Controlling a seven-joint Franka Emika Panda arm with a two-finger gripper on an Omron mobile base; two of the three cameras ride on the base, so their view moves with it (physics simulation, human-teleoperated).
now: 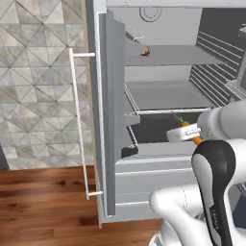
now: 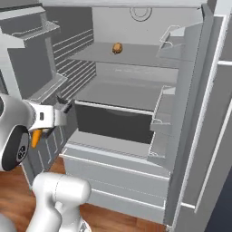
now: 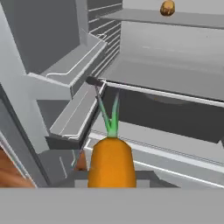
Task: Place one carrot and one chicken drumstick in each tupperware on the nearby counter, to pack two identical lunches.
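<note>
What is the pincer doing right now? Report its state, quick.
Pincer: closed, holding the orange carrot with green leafy top in front of the open grey fridge.

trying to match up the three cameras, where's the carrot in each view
Left base view: the carrot is at centre right, poking out beside the white wrist.
Right base view: at the left edge, an orange tip below the pincer.
Hand view: bottom centre, orange body with green top, gripped.
Shared landmark: the small brown item on the upper fridge shelf.
</note>
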